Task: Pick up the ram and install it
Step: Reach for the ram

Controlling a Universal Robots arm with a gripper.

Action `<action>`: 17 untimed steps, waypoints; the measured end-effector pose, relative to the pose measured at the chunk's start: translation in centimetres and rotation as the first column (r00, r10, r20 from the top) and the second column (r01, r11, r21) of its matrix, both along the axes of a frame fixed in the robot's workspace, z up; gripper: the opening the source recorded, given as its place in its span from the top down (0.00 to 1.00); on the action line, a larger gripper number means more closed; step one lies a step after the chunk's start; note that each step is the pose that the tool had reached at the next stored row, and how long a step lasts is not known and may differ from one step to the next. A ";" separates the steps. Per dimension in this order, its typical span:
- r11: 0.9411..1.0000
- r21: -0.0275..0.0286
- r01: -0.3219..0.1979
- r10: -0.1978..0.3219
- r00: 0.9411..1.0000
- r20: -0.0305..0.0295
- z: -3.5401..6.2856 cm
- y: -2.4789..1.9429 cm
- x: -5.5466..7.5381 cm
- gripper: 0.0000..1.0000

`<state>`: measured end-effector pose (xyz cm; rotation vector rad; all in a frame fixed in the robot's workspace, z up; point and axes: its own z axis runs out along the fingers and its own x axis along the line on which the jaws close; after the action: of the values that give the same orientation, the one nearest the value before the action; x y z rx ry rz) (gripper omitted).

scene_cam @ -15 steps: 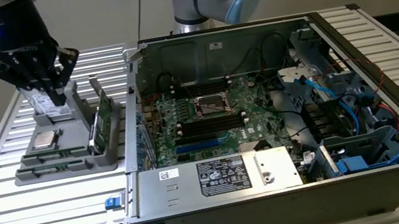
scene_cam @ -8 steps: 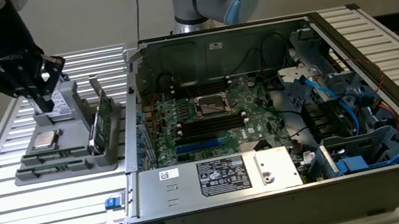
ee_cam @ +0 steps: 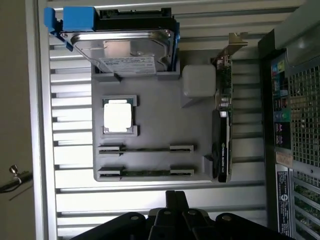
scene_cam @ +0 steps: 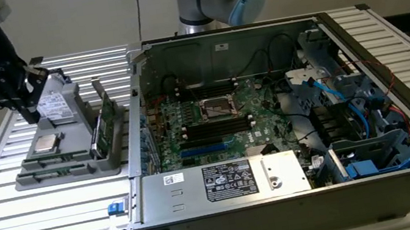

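Two ram sticks lie on edge in the slots of a grey parts tray (ee_cam: 150, 90): one ram (ee_cam: 146, 148) and a second ram (ee_cam: 146, 173) beside it. In the exterior view they sit at the tray's near end (scene_cam: 56, 171). My gripper (ee_cam: 175, 199) hovers above that end of the tray, fingers pressed together and holding nothing. In the exterior view the gripper (scene_cam: 28, 112) hangs over the near end of the tray (scene_cam: 34, 177), on the exterior view's left. The open computer case (scene_cam: 401, 102) shows its motherboard (scene_cam: 261, 106) with memory slots (scene_cam: 216, 128).
The tray also holds a hard drive (ee_cam: 125, 45) in a blue bracket, a processor (ee_cam: 119, 116) and an upright expansion card (ee_cam: 222, 125). The case wall (ee_cam: 292, 120) stands right beside the tray. Cables and drive cages (scene_cam: 355, 128) crowd the case's right side.
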<state>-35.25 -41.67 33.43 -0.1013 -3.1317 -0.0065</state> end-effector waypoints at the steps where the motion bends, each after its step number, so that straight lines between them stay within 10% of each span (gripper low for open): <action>1: 1.000 0.000 0.000 0.000 1.000 0.000 -0.12 -0.01 -0.3 0.89; 17: 0.999 -0.002 -0.053 0.053 0.999 0.000 -1.35 0.29 -2.2 0.89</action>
<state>-37.48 -41.38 32.08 -0.0190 -3.1334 -0.0024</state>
